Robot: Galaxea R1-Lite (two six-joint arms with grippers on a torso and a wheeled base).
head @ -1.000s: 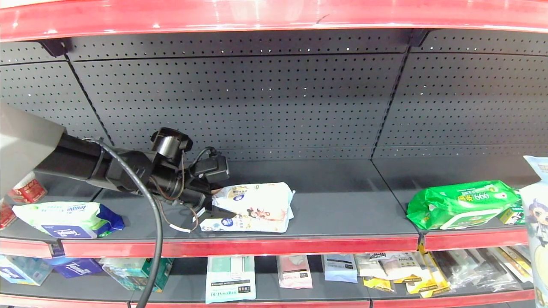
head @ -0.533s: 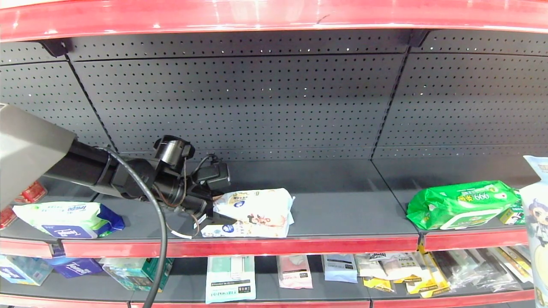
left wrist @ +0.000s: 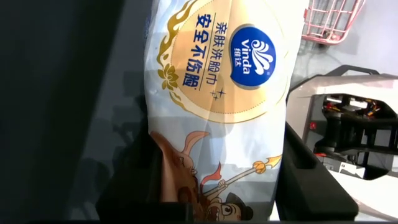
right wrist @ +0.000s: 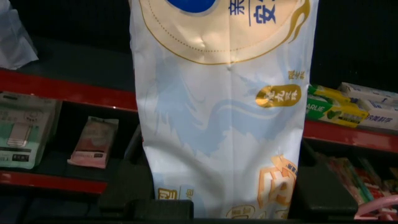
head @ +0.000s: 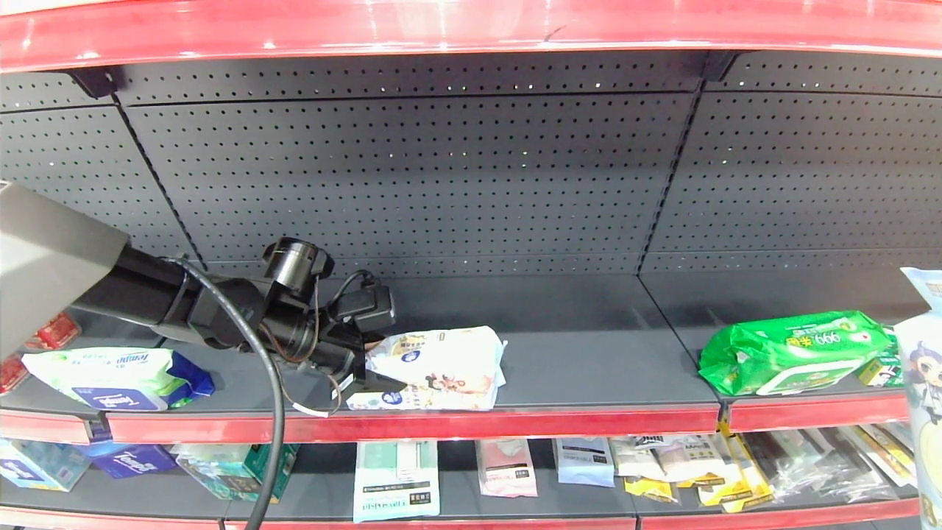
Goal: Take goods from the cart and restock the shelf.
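On the shelf (head: pixel 589 353), the tissue pack (head: pixel 449 361) lies clamped in the left claw (head: pixel 375 366).

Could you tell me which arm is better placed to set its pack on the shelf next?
Left, probably: the left gripper holds its white pack low on the shelf, while the right gripper holds a second pack short of it.

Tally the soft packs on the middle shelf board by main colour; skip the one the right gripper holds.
White cartoon pack: 1
Green pack: 1
White, green and blue pack: 1
Total: 3
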